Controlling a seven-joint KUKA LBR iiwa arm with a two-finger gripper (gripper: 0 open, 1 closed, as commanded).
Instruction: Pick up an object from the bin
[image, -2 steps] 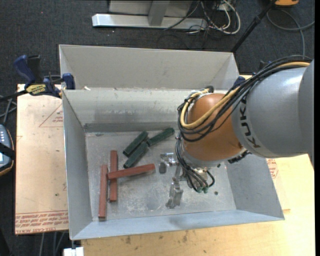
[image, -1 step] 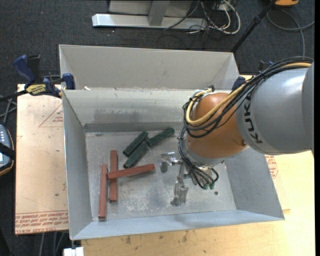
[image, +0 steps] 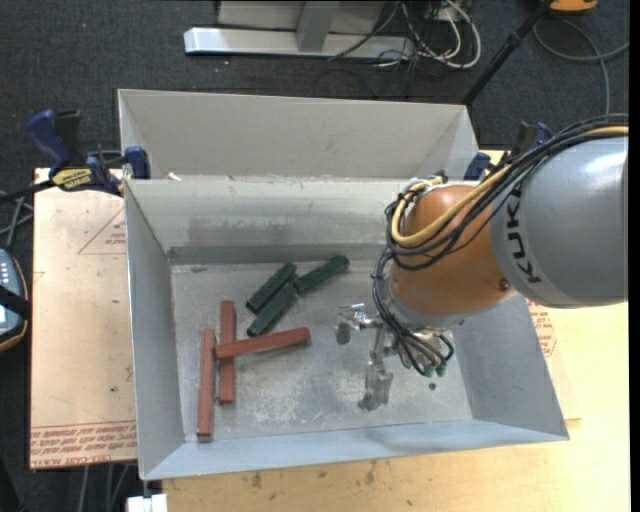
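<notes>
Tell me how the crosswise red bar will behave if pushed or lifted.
The crosswise red bar looks straight and flat-sided, so probably stiff and unlikely to roll. It lies across a second red bar, so a push may well pivot it or drag that one. Being slim, it is likely light.

Grey KUKA-marked arm; orange wrist cover; yellow cables.

Red bars: you'll find three, flat, near the bin's left wall, one crossing another.
Green bars: three, slanted, toward the bin's back wall.
</notes>
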